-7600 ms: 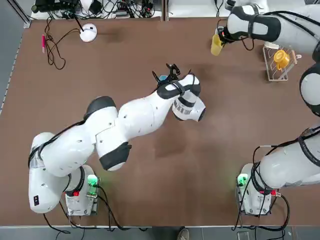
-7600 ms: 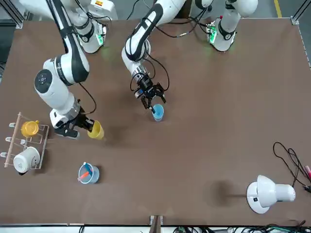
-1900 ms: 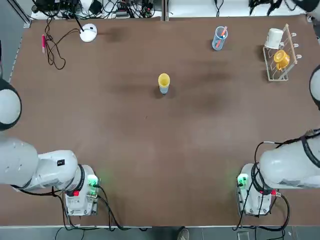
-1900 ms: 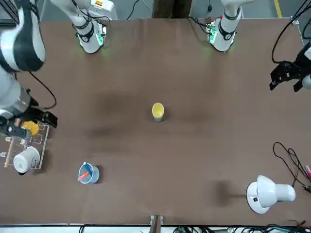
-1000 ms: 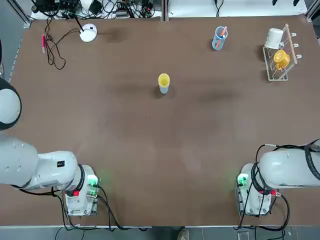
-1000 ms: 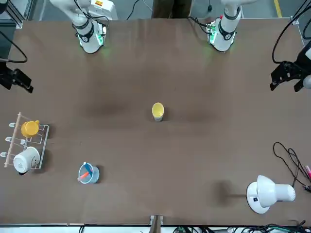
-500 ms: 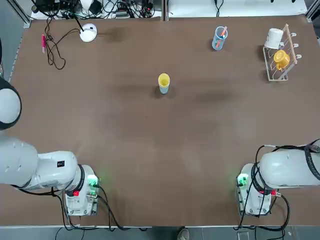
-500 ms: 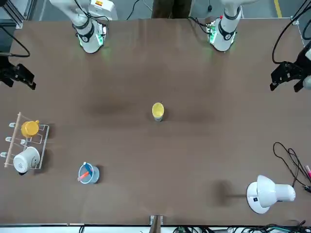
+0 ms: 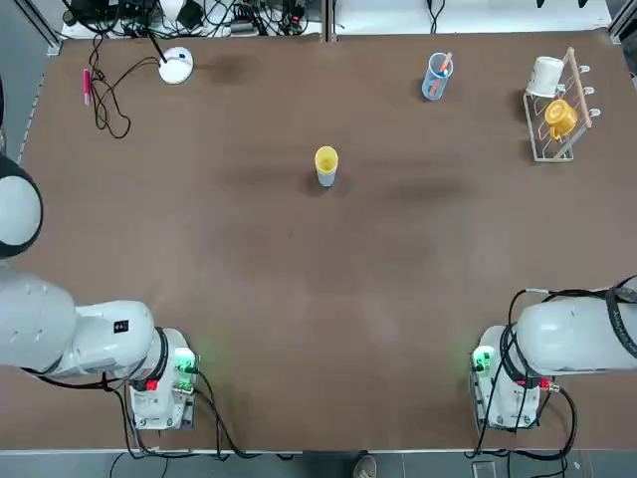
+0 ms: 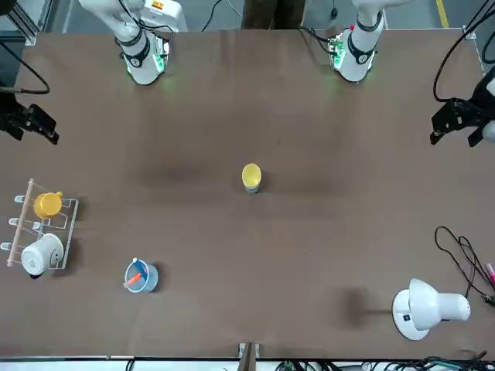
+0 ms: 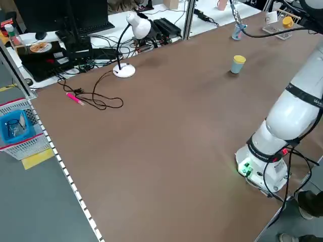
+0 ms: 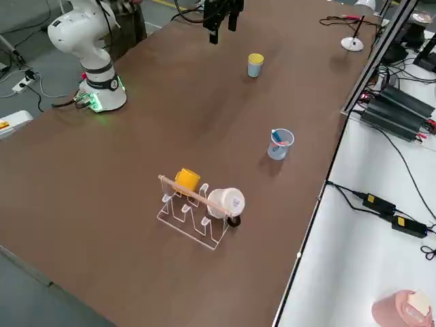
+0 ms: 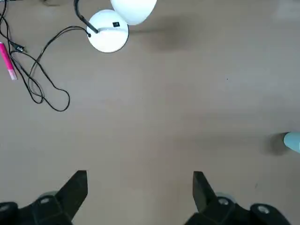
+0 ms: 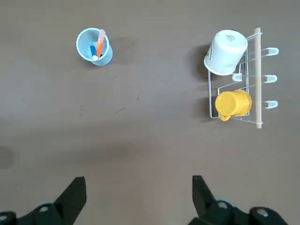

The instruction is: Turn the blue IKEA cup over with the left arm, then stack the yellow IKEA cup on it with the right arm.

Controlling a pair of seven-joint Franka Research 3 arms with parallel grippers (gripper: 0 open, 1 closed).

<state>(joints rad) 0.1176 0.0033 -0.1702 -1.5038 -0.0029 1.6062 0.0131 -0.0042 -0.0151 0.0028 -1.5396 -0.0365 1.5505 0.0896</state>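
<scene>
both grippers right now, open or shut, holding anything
Left gripper: open, holding nothing, at the table's left side.
Right gripper: open, empty, at the right side.

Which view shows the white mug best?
The right wrist view: the white mug appears large and whole on its rack. Top, front and right side views show it smaller; left side view, partly; left wrist view, not at all.

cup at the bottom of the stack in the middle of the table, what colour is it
Light blue, best seen in the left side view.
</scene>
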